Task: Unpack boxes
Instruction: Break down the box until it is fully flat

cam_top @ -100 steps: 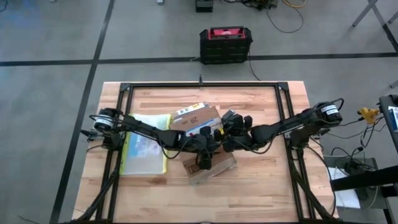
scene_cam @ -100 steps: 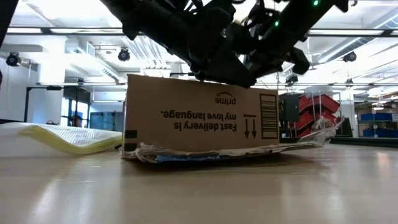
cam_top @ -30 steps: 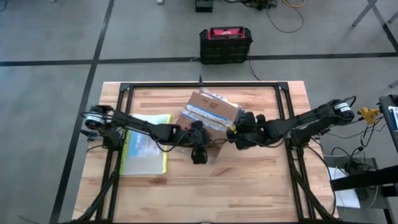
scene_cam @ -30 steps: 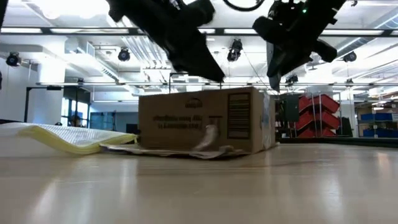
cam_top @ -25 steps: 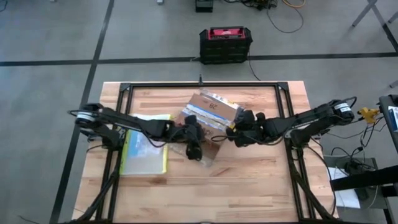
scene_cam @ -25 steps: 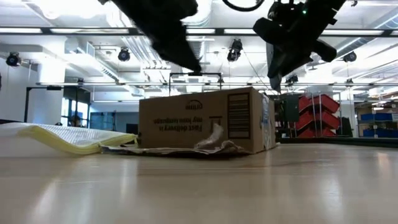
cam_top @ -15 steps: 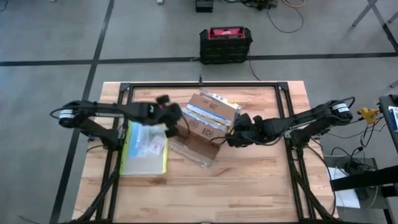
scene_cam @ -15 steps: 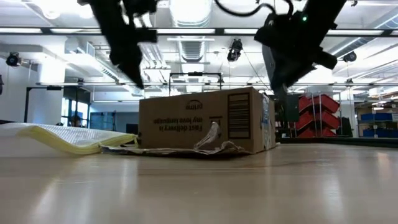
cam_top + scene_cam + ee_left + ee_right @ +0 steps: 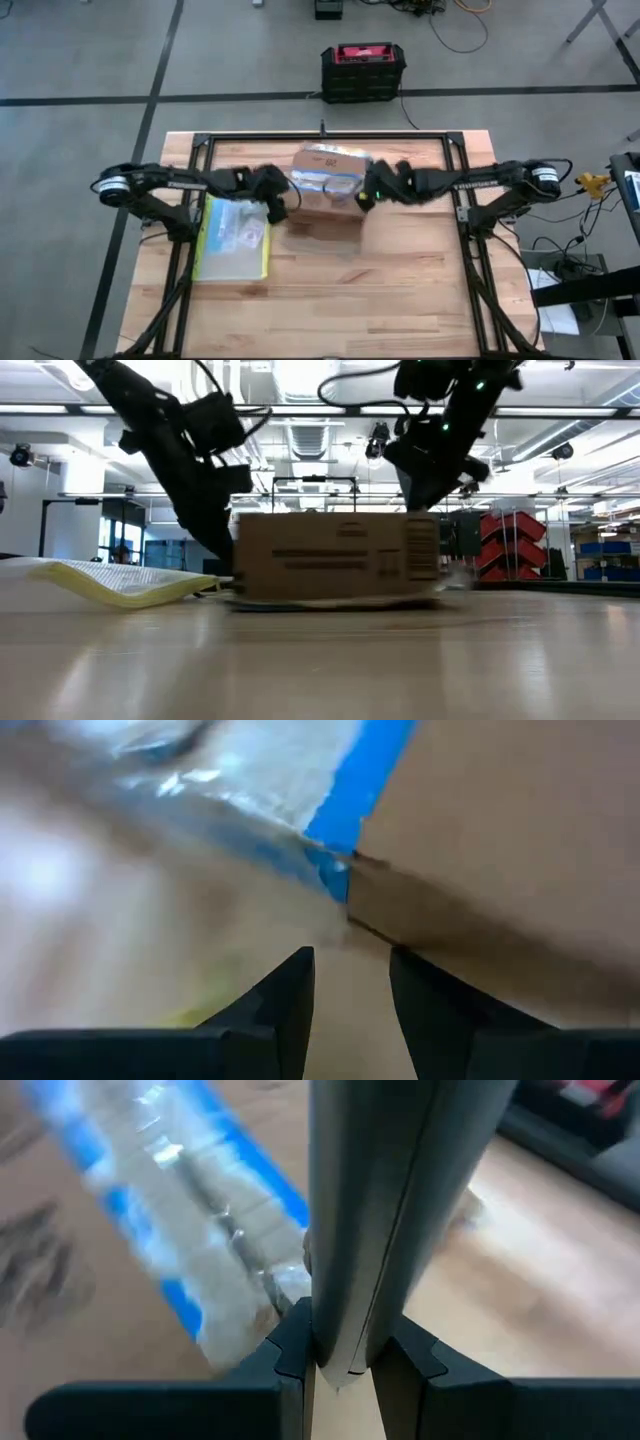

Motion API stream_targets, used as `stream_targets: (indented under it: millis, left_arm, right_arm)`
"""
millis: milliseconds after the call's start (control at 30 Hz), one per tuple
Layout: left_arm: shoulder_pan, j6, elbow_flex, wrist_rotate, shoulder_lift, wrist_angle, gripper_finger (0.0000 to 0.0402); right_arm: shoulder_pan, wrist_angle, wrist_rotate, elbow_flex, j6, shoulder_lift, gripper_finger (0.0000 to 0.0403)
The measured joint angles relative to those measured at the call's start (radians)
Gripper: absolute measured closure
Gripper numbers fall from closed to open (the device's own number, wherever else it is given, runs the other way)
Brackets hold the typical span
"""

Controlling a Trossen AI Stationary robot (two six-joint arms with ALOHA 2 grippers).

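The brown cardboard box (image 9: 330,207) stands on the table's far middle, its top covered by clear film with blue bands (image 9: 325,178). My left gripper (image 9: 278,208) is low at the box's left near corner (image 9: 352,888). It is open, with nothing between its fingers (image 9: 350,985). I cannot tell whether it touches the box. My right gripper (image 9: 366,195) hangs at the box's right side, shut on a grey flat piece (image 9: 385,1200), right beside the film (image 9: 170,1230). In the low view the box (image 9: 330,565) is blurred. My right gripper pinches the grey flat piece's end (image 9: 342,1342) between its two fingers. The piece runs from the fingertips back up toward the wrist camera. Whether the piece touches the box or film, I cannot tell.
A clear yellow-edged pouch (image 9: 235,235) lies flat to the left of the box. A black and red case (image 9: 362,72) sits on the floor beyond the far edge. Black frame rails (image 9: 200,150) border the table. Bare wood (image 9: 330,300) fills the near half.
The box has turned from slanting to square with the table's edges and slid a little toward the far edge. My left gripper has swung from the box's near side toward the table's left, then sunk beside the box's left corner. My right gripper has gone toward the far edge and rolled.
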Motion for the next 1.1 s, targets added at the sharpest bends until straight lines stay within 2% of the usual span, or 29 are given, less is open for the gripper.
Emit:
stream_targets:
  millis: [167,267,367,467,600,700,767,867,933,1100]
  left_arm:
    - [-0.237,-0.07,0.066,-0.025,0.021,-0.035,0.0283]
    - [-0.339,-0.061,0.134,-0.147,0.002,-0.171,0.0283]
    - [-0.328,-0.013,0.201,-0.34,-0.034,-0.302,0.0283]
    - [-0.19,0.069,0.235,-0.392,-0.071,-0.326,0.0283]
    - [0.118,0.173,0.259,-0.292,-0.073,-0.269,0.0283]
    - [0.327,0.223,0.258,-0.161,-0.039,-0.175,0.0283]
    - [0.413,0.231,0.253,-0.051,-0.011,-0.127,0.0283]
    - [0.442,0.243,0.25,0.121,0.042,-0.073,0.0283]
    - [0.416,0.255,0.245,0.186,0.067,-0.053,0.0283]
    - [0.33,0.243,0.233,0.158,0.115,-0.078,0.0283]
  right_arm:
    - [-0.034,-0.144,0.007,0.053,-0.115,-0.061,0.0355]
    - [0.018,-0.325,0.006,0.094,-0.078,-0.111,0.0355]
    - [0.128,-0.414,-0.052,0.11,0.016,-0.153,0.0355]
    - [0.267,-0.44,-0.123,0.083,0.134,-0.167,0.0355]
    - [0.425,-0.436,-0.155,0.022,0.309,-0.155,0.0355]
    - [0.493,-0.426,-0.149,-0.017,0.396,-0.126,0.0355]
    - [0.505,-0.417,-0.131,-0.031,0.425,-0.105,0.0355]
    - [0.493,-0.389,-0.098,-0.037,0.411,-0.065,0.0355]
    - [0.471,-0.372,-0.091,-0.038,0.377,-0.045,0.0355]
    - [0.385,-0.353,-0.079,-0.038,0.282,-0.013,0.0355]
